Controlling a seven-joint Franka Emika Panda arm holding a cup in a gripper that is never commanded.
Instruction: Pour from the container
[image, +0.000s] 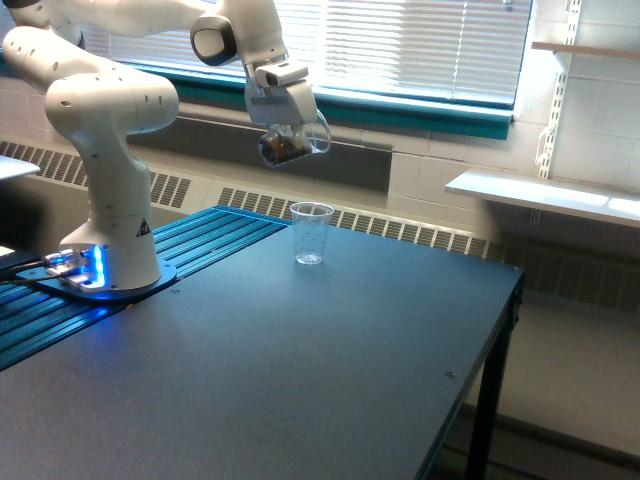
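One white jointed robot arm (110, 130); one gripper (285, 135); one clear rounded bowl-like container (295, 140) in it, holding dark contents; one small clear tapered plastic cup (311, 233) below it; one dark rectangular table (300, 370).
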